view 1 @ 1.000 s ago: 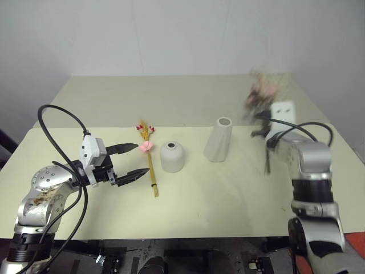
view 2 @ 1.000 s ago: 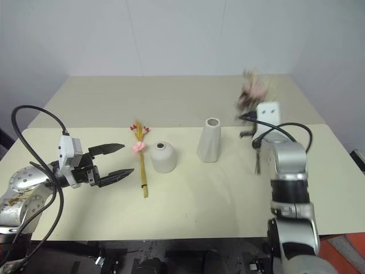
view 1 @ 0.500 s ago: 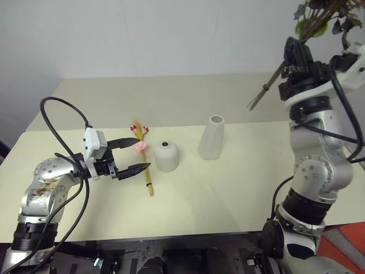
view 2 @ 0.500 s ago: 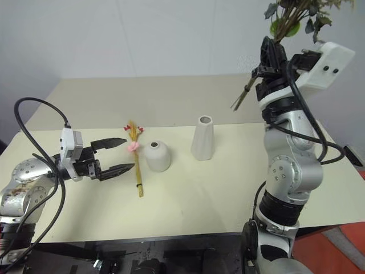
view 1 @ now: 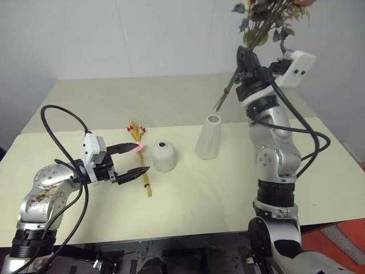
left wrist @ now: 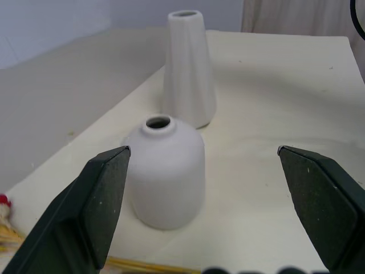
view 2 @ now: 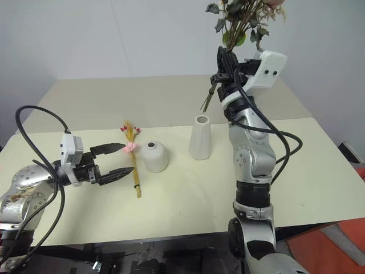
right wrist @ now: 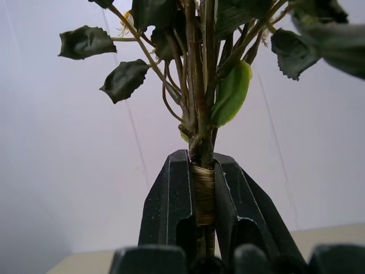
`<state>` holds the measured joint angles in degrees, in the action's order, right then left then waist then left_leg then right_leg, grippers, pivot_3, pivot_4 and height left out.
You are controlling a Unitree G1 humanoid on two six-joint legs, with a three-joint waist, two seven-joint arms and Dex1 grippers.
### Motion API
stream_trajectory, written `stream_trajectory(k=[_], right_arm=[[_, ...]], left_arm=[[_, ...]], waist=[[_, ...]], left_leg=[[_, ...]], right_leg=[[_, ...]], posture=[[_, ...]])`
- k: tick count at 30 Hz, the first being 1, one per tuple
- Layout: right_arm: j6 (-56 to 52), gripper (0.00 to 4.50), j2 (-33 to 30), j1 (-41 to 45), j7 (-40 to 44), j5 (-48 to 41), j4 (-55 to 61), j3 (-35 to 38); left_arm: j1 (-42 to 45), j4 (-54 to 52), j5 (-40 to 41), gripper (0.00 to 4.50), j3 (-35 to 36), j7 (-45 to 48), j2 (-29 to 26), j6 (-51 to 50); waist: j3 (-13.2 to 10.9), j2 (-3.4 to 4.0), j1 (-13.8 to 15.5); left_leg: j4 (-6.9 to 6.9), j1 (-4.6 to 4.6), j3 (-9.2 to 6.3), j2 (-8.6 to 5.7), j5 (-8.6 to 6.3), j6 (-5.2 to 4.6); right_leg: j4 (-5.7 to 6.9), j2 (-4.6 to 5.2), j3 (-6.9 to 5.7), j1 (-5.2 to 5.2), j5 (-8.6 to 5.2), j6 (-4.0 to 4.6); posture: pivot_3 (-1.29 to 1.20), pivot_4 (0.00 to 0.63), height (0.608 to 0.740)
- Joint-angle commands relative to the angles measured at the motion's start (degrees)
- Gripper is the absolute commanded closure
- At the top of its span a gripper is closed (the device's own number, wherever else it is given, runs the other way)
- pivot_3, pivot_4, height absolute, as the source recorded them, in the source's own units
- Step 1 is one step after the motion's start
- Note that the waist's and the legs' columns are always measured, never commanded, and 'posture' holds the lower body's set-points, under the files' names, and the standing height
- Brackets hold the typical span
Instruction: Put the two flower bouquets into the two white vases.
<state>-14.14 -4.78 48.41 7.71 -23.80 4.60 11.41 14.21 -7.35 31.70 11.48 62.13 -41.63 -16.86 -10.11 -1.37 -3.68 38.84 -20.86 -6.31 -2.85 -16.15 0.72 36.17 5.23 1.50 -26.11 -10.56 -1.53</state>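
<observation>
- Right gripper (right wrist: pixel 203 208), black fingers clamped on twine-bound stems of bushy dark-leaved bouquet (view 1: pixel 263 20), raised above tall tapered matte white vase (view 1: pixel 208 137).
- Left gripper (view 1: pixel 134 159), fingers spread wide, empty, level beside thin yellow-stalked bundle (view 1: pixel 141 158) lying flat near short domed white vase (view 1: pixel 163 156).
- Smooth cream table (view 1: pixel 188 194), plain pale wall (view 1: pixel 114 40) behind.

Two white vases stand on the table: a tall vase (view 1: pixel 208 137) and a short vase (view 1: pixel 163 156). There are two bouquets, a bushy bouquet (view 1: pixel 263 17) and a thin bouquet (view 1: pixel 142 160).
</observation>
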Motion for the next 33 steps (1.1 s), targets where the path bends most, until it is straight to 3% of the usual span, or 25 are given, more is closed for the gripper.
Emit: stream_trajectory(k=[1, 13, 33], right_arm=[[3.5, 4.29, 0.5, 1.2, 1.4, 0.3, -0.4, -0.9], [8.2, 4.29, 0.1, -0.7, 4.5, 2.6, -6.8, -1.9], [8.1, 4.29, 0.3, -4.9, 2.3, 3.4, -5.1, -1.6]], left_arm=[[-0.5, -2.9, 1.4, 0.00, 2.1, -0.7, -0.8, -0.4], [-2.3, -4.6, 1.9, 0.00, 3.5, -1.8, -1.0, -1.5], [-1.7, -3.2, 1.8, 0.00, 3.3, -1.6, -0.2, -1.4]], waist=[[0.0, 0.00, 0.0], [0.0, 0.01, -0.1], [0.0, 0.01, -0.2]], left_leg=[[0.00, 0.00, 0.00, 0.00, 0.00, 0.00], [-0.01, -0.01, 0.01, -0.01, 0.00, 0.00], [-0.02, 0.10, 0.09, 0.00, 0.00, 0.00]], right_leg=[[0.00, 0.00, 0.00, 0.00, 0.00, 0.00], [-0.01, 0.01, 0.03, -0.01, 0.00, 0.00], [0.05, -0.03, 0.16, 0.01, 0.01, 0.00]], posture=[[0.00, 0.150, 0.740], [0.00, 0.150, 0.740], [0.00, 0.150, 0.740]])
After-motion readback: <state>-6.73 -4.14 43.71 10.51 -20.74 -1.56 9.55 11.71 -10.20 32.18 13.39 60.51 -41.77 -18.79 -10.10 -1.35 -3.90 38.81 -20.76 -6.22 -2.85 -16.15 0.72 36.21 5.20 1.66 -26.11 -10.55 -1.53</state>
